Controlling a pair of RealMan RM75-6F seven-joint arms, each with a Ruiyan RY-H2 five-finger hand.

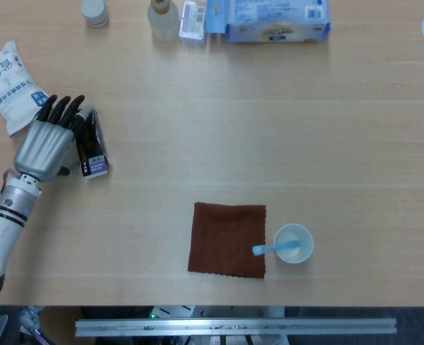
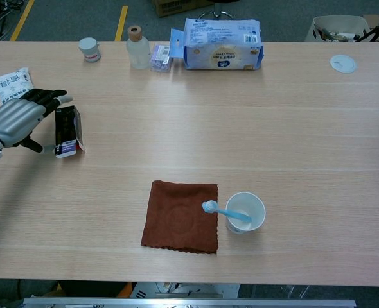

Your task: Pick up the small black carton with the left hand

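The small black carton (image 1: 95, 147) lies flat on the wooden table near its left side, long axis running away from me, with a white and purple end facing the front. In the chest view the carton (image 2: 70, 130) shows the same way. My left hand (image 1: 46, 144) sits against the carton's left side, dark fingers spread and reaching over its far left edge, thumb low on the left. It holds nothing. The left hand (image 2: 15, 120) also appears at the left edge of the chest view. My right hand is in neither view.
A white snack bag (image 1: 8, 81) lies just behind the left hand. A brown cloth (image 1: 228, 239) and a paper cup with a blue toothbrush (image 1: 293, 244) sit front centre. A jar (image 1: 94, 11), bottle (image 1: 163, 18) and tissue pack (image 1: 266, 19) line the far edge.
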